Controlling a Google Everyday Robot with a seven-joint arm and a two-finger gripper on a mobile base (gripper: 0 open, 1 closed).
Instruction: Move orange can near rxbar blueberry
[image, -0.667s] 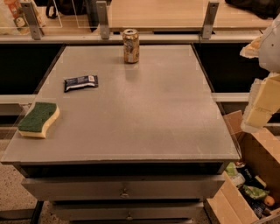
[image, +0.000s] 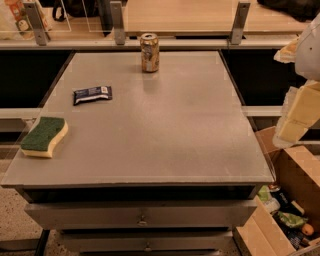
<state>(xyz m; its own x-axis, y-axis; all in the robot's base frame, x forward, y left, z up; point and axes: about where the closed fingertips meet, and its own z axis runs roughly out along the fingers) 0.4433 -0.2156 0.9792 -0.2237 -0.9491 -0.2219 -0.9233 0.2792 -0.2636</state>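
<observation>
Mottled orange can (image: 149, 52) (gripper (image: 298, 117) far right)

The grey table (image: 165, 145) carries the orange can (image: 149, 52) upright at its far edge, the rxbar blueberry (image: 92, 94) (lying flat) at left, and a sponge (image: 44, 136) at near left; the gripper (image: 299, 114) hangs beyond its right side.

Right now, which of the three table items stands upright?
The orange can, far edge; rxbar blueberry and sponge lie flat. Gripper: right edge of view.
</observation>
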